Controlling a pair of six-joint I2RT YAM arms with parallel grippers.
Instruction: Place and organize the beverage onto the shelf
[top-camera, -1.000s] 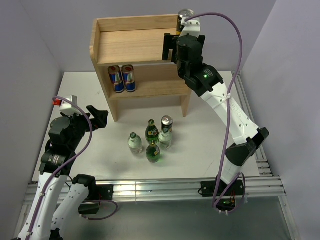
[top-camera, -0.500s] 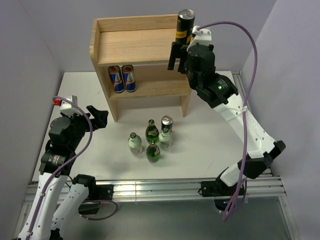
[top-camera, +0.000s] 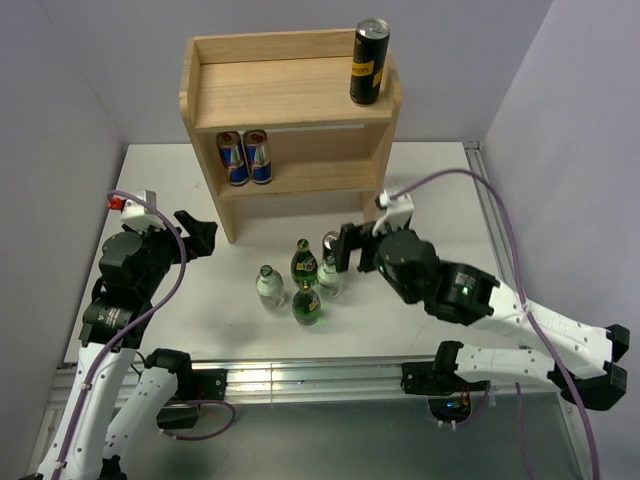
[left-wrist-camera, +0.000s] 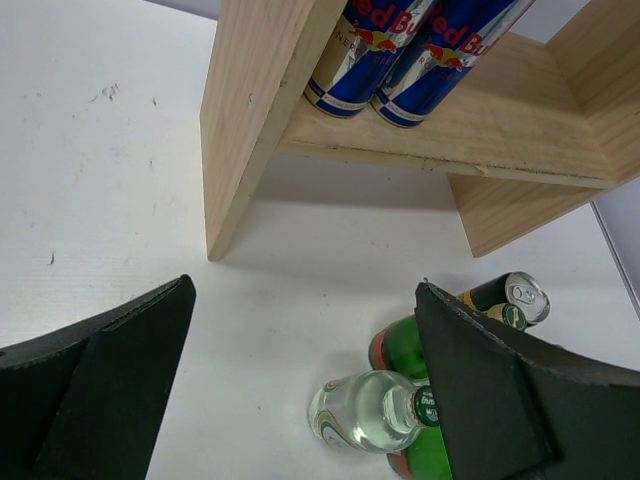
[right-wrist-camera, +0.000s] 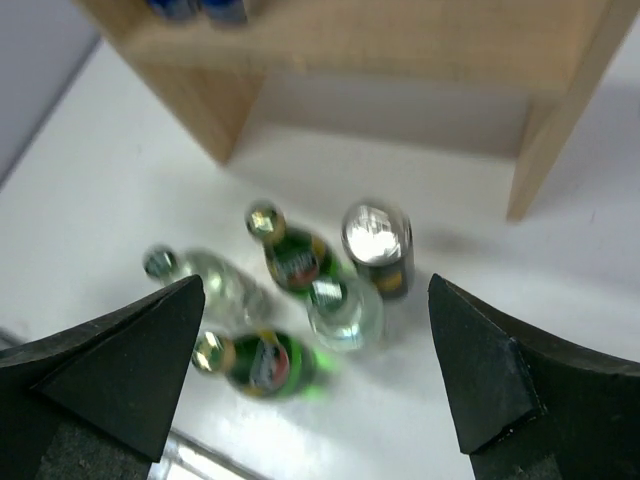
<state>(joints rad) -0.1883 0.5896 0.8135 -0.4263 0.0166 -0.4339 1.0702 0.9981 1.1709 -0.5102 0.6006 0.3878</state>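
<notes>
The white desk (top-camera: 430, 200) carries the wooden shelf (top-camera: 280, 95) at its 12 o'clock edge in the top view. The shelf's top board holds one black can (top-camera: 369, 62) upright in the 2 o'clock corner, with the rest of the board bare. The lower tier holds two blue cans (top-camera: 245, 157) upright at its 9 o'clock end, with room toward 3 o'clock. The right end effector (top-camera: 347, 247) has its fingers spread wide and holds nothing. The group of drinks (top-camera: 305, 300) on the desk lies just beside it at its 9 o'clock. The left end effector (top-camera: 200, 235), also spread and unloaded, lies at 9 o'clock of the group and farther off, so the right arm is judged the nearer. All five drinks stand upright, long axis vertical, packed close. The silver-topped can (top-camera: 333, 243) is nearest the right fingers, with a clear bottle (top-camera: 329, 281) close at its 6 o'clock, so side clearance for a grasp looks small.
</notes>
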